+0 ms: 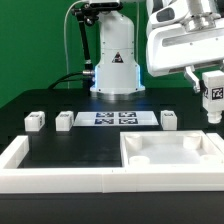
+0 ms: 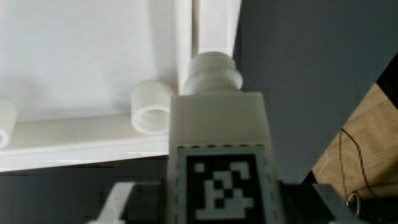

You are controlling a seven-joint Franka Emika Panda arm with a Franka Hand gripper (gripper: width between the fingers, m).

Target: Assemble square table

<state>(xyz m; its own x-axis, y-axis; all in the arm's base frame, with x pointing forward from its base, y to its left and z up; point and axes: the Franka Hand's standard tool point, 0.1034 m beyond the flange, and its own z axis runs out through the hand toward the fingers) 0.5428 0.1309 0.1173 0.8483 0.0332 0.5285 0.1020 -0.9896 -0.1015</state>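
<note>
My gripper (image 1: 213,92) is shut on a white leg block (image 1: 214,97) with a black-white tag, held in the air at the exterior view's right, above the far right corner of the square tabletop (image 1: 150,160). In the wrist view the leg (image 2: 221,130) stands between my fingers (image 2: 132,200), its narrow threaded tip (image 2: 214,70) pointing at the tabletop's raised rim (image 2: 192,30). Two short round stubs (image 2: 151,103) rise from the panel beside that tip. Three more leg blocks (image 1: 35,120), (image 1: 66,119), (image 1: 168,119) lie on the black table.
The marker board (image 1: 113,118) lies flat between the loose legs, in front of the arm's white base (image 1: 115,65). A long white rail (image 1: 40,168) borders the black surface along the near side and runs up to the tabletop.
</note>
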